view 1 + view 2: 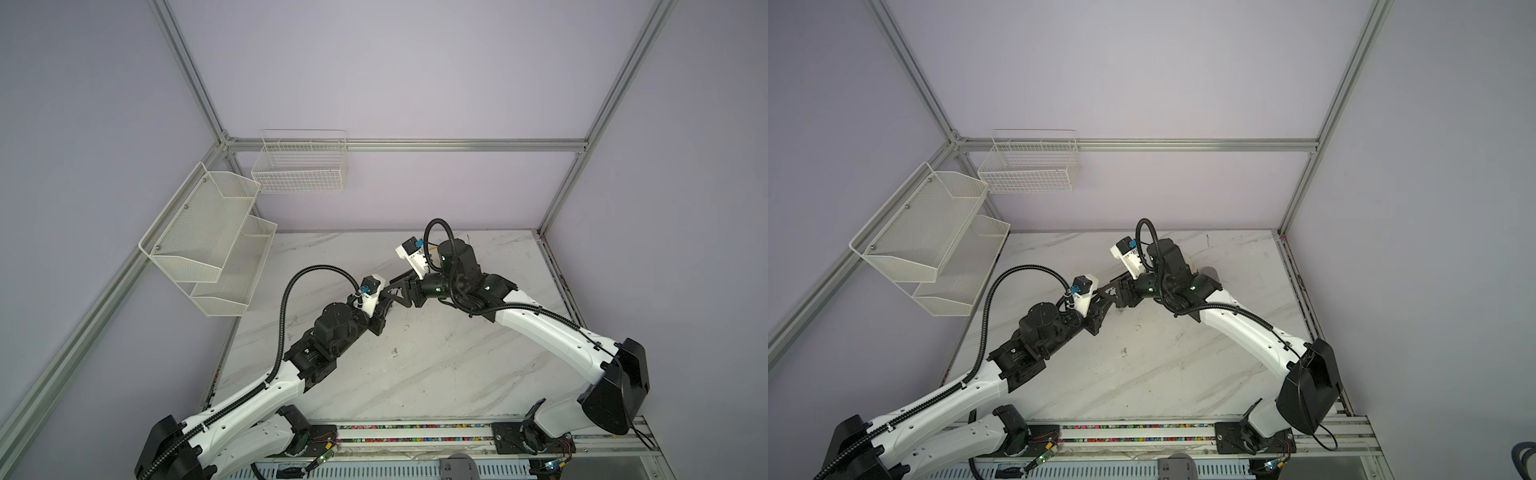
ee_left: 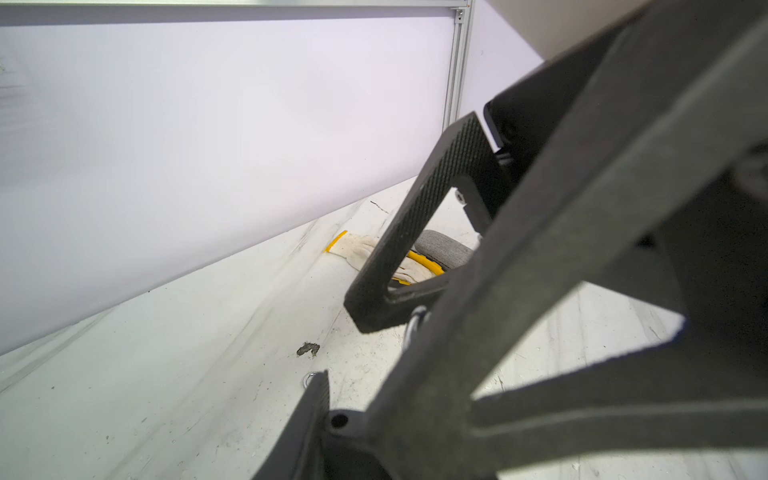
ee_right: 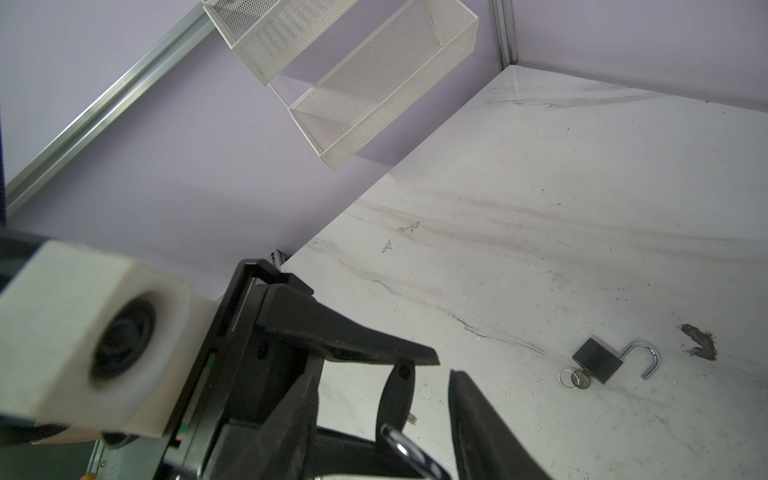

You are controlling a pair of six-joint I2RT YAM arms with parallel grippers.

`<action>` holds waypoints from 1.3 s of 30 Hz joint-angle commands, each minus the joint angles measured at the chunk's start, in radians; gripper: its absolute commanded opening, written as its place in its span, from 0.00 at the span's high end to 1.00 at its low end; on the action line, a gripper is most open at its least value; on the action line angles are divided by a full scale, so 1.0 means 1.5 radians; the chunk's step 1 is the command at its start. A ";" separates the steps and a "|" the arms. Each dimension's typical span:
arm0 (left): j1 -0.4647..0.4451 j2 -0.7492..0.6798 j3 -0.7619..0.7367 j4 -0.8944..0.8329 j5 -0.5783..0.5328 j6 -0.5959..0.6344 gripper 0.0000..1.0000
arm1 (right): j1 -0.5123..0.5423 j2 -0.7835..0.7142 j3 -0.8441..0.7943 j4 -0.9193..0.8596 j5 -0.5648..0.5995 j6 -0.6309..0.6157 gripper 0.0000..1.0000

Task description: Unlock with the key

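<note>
Currently on the table: one padlock, black, lying flat. It is seen whole only from the right wrist. Both top views hide it, I think under the left gripper.

Its shackle: swung open, one end free of the body. Its key: seated in the base, ring trailing on the marble.

Long axis: key, body and shackle run in one line. The shackle end lies near the stain and the key end points away from it. By that, the lock looks already undone.

Above the table, right gripper: tip to tip with the left one, jaws standing apart. The padlock lies below them and off to one side, well apart. Between those jaws, a metal loop: unidentified.

Then the left gripper: jaws partly closed with a gap. Whether they pinch anything I cannot tell. What I take for its shackle shows just past one left finger in the left wrist view.
</note>
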 commanded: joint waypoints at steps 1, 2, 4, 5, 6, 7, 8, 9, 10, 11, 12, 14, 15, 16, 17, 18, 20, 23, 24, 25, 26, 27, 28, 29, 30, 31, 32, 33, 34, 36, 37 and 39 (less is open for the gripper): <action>0.001 0.000 -0.006 0.056 -0.008 0.013 1.00 | -0.001 -0.005 -0.011 0.018 -0.007 -0.007 0.54; 0.001 0.003 -0.006 0.057 -0.010 0.010 1.00 | -0.002 -0.005 -0.014 0.018 -0.006 -0.005 0.56; 0.001 0.007 -0.004 0.060 -0.016 0.007 1.00 | -0.001 -0.009 -0.020 0.018 -0.003 -0.002 0.62; 0.001 0.008 -0.002 0.060 -0.020 0.004 1.00 | -0.001 -0.010 -0.021 0.018 -0.002 -0.002 0.64; 0.001 0.010 0.000 0.059 -0.022 0.003 1.00 | -0.001 -0.011 -0.022 0.018 -0.001 -0.001 0.67; 0.001 0.012 0.002 0.057 -0.025 0.002 1.00 | -0.001 -0.014 -0.023 0.018 0.002 0.001 0.71; 0.001 0.014 0.004 0.057 -0.028 0.001 1.00 | -0.001 -0.016 -0.023 0.018 0.005 0.003 0.74; 0.001 0.016 0.005 0.057 -0.032 0.000 1.00 | -0.001 -0.017 -0.023 0.018 0.009 0.005 0.76; 0.001 0.019 0.008 0.056 -0.038 -0.001 1.00 | -0.001 -0.017 -0.023 0.019 0.013 0.009 0.80; 0.001 0.022 0.010 0.053 -0.043 -0.001 1.00 | -0.001 -0.017 -0.021 0.018 0.017 0.014 0.84; 0.001 0.024 0.013 0.051 -0.047 -0.001 1.00 | -0.001 -0.017 -0.020 0.018 0.019 0.017 0.87; 0.001 0.029 0.018 0.047 -0.062 -0.004 1.00 | -0.001 -0.021 -0.022 0.027 0.032 0.044 0.91; 0.001 0.031 0.021 0.043 -0.069 -0.006 1.00 | -0.001 -0.023 -0.022 0.026 0.042 0.051 0.92; 0.001 0.034 0.024 0.039 -0.078 -0.008 1.00 | -0.002 -0.025 -0.021 0.024 0.045 0.054 0.92; 0.001 0.035 0.027 0.036 -0.086 -0.011 1.00 | -0.002 -0.025 -0.019 0.022 0.047 0.059 0.92; 0.001 0.037 0.029 0.035 -0.095 -0.012 1.00 | -0.001 -0.025 -0.020 0.021 0.049 0.066 0.92; 0.001 0.039 0.030 0.032 -0.106 -0.017 1.00 | -0.001 -0.025 -0.021 0.016 0.057 0.077 0.92; 0.001 0.041 0.028 0.032 -0.105 -0.024 1.00 | -0.002 -0.034 -0.022 0.013 0.078 0.088 0.84; 0.001 0.041 0.028 0.028 -0.105 -0.027 1.00 | -0.001 -0.038 -0.022 0.015 0.079 0.090 0.79; 0.001 0.042 0.028 0.018 -0.104 -0.032 1.00 | -0.001 -0.044 -0.022 0.016 0.081 0.095 0.70; 0.001 0.042 0.029 0.002 -0.104 -0.039 1.00 | -0.003 -0.051 -0.021 0.014 0.089 0.103 0.60; 0.001 0.043 0.031 -0.017 -0.109 -0.049 1.00 | -0.004 -0.058 -0.021 0.014 0.096 0.109 0.56; 0.000 0.043 0.035 -0.045 -0.116 -0.066 1.00 | -0.009 -0.065 -0.025 0.013 0.104 0.119 0.51; -0.001 0.044 0.038 -0.075 -0.122 -0.086 1.00 | -0.018 -0.071 -0.033 0.012 0.112 0.130 0.44; -0.001 0.045 0.042 -0.103 -0.129 -0.109 1.00 | -0.027 -0.071 -0.042 0.014 0.119 0.141 0.39; -0.001 0.048 0.050 -0.136 -0.132 -0.148 1.00 | -0.038 -0.093 -0.055 0.015 0.128 0.151 0.34; -0.002 0.054 0.060 -0.178 -0.131 -0.180 1.00 | -0.049 -0.101 -0.071 0.018 0.138 0.159 0.31; -0.005 0.061 0.069 -0.213 -0.130 -0.206 1.00 | -0.058 -0.106 -0.085 0.018 0.149 0.166 0.29; -0.010 0.072 0.080 -0.252 -0.134 -0.242 1.00 | -0.069 -0.110 -0.103 0.020 0.161 0.174 0.28; -0.016 0.102 0.108 -0.328 -0.133 -0.318 1.00 | -0.088 -0.117 -0.142 0.034 0.162 0.179 0.26; -0.019 0.124 0.123 -0.363 -0.125 -0.352 1.00 | -0.096 -0.119 -0.164 0.042 0.164 0.183 0.24; -0.029 0.168 0.154 -0.417 -0.115 -0.403 1.00 | -0.108 -0.121 -0.198 0.059 0.172 0.196 0.23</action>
